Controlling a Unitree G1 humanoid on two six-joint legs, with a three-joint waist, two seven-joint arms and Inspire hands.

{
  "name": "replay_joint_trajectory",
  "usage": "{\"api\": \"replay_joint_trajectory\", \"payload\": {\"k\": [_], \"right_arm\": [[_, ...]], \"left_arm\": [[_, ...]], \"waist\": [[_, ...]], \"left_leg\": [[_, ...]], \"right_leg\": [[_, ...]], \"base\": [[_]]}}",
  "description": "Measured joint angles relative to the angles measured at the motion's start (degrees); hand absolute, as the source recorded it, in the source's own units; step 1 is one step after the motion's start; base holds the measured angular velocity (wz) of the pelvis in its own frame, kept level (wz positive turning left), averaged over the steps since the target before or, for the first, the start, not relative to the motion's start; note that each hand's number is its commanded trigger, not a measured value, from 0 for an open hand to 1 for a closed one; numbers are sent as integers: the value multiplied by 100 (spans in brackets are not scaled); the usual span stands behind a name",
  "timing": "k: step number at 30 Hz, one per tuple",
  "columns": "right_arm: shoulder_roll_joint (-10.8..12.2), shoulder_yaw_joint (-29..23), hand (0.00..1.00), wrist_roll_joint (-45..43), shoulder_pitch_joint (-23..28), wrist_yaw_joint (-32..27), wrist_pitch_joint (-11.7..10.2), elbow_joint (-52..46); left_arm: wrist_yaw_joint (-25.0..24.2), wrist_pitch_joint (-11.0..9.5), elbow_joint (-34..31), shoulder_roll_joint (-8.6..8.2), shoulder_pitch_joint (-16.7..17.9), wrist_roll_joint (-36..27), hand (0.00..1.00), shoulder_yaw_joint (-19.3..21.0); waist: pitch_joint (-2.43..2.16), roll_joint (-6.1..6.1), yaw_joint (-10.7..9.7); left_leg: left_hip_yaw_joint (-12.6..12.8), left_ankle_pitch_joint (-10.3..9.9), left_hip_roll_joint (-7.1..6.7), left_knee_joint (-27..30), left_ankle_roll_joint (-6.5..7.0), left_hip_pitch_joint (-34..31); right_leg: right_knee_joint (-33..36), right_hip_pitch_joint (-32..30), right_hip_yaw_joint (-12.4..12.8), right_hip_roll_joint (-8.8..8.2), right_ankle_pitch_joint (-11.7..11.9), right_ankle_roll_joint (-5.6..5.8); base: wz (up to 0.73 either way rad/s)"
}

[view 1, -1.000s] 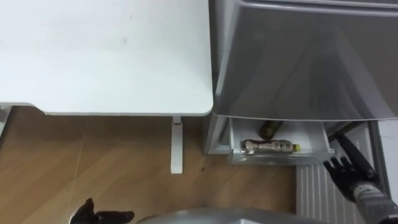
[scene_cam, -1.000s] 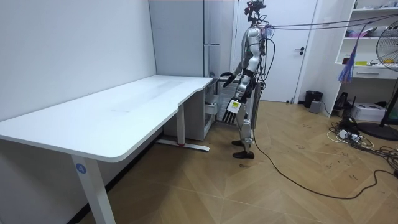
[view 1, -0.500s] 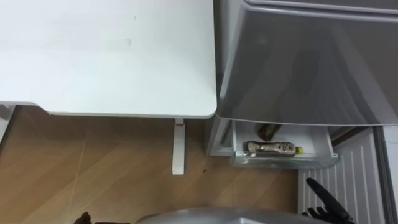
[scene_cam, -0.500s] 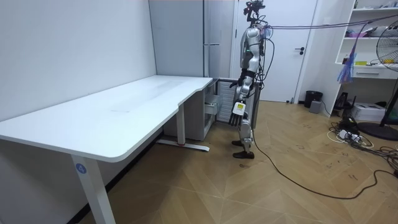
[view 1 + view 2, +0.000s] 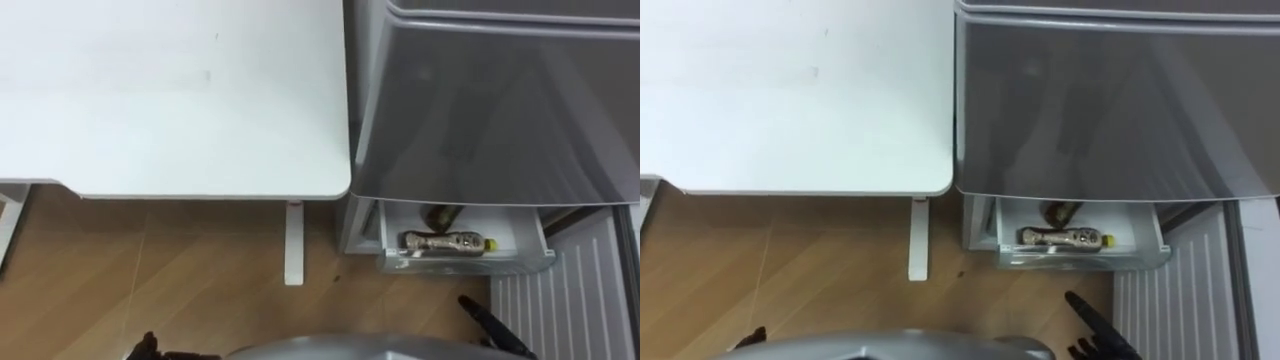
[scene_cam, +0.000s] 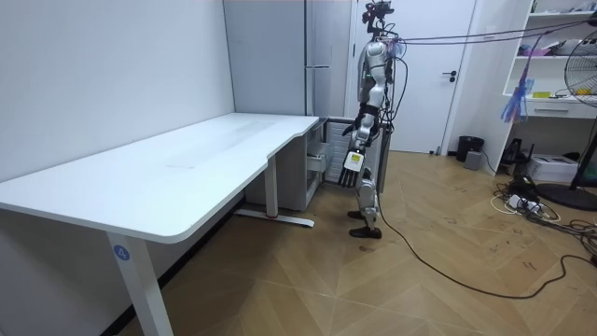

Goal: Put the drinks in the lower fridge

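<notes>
Lying crosswise in the open lower fridge drawer (image 5: 462,263): one bottle (image 5: 445,242) with a brownish label, along the drawer's front wall, yellow cap toward the drawer's right end. Second, darker bottle (image 5: 440,214) sits behind it near the drawer's back, partly hidden under the grey fridge (image 5: 490,110) body above. The two bottles are near each other; cannot tell whether they touch. Both drinks are in the drawer, none in either hand.

Right hand (image 5: 488,324) shows at the lower right, low in front of the drawer and apart from it. Its fingers are straight and slightly spread, and it holds nothing. Left hand (image 6: 352,161) hangs by the robot's thigh in the room view, fingers relaxed and pointing down, nothing in it.

The ribbed white inner face of the fridge door (image 5: 560,300) stands open just right of the drawer.

White table (image 5: 170,90) sits left of the fridge, its right edge close beside the fridge side, its rounded near-right corner above a white table leg (image 5: 293,240). Wood floor (image 5: 150,270) lies under it.

In the room view the robot stands upright at the table's far end, facing the fridge. A white door (image 6: 448,75) is behind it, with shelves (image 6: 560,56) and a fan (image 6: 583,84) at the room view's right.
</notes>
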Motion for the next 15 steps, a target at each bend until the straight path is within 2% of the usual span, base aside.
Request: {"api": "replay_joint_trajectory", "payload": {"k": [2, 4, 6, 8, 12, 15], "right_arm": [[1, -6, 0, 177, -106, -8, -4, -41], [27, -27, 0, 381, -190, -44, -48, -230], [65, -25, 0, 640, -468, -51, -198, -279], [61, -34, 0, 809, -748, -57, -242, -280], [71, -143, 0, 1092, -1284, -87, -257, -228], [68, -251, 0, 1333, -1506, -134, -266, -170]], "left_arm": [[24, -10, -2, -1, -144, 0, 0, -147], [43, -57, 45, -53, -228, 0, 0, -190], [18, -122, 252, -63, -473, -2, 0, -383], [-65, -158, 387, -96, -684, 0, 0, -394], [-139, -233, 662, -98, -1114, -17, 0, -498], [-164, -234, 679, -118, -1200, -17, 0, -627]], "waist": [[-8, 36, -4], [13, 82, 30], [21, 117, 23], [59, 167, 38], [93, 169, 64], [106, 156, 117]], "left_leg": [[-15, -9, 0, 99, 2, -180], [11, -12, 7, 201, 6, -374], [36, -18, 7, 425, 16, -715], [33, -21, -8, 588, 24, -1012], [70, -118, -65, 1292, 73, -1801], [73, -207, -120, 1741, 87, -2257]], "right_leg": [[80, -165, -3, -9, 1, -2], [218, -382, 2, -17, 2, -3], [436, -725, -2, -44, 3, -5], [653, -1040, -21, -90, -16, -23], [1599, -1968, -76, -298, -281, -67], [2052, -2435, -2, -363, -404, -88]], "base": [[0], [-6], [-2], [0], [5], [-1]]}}
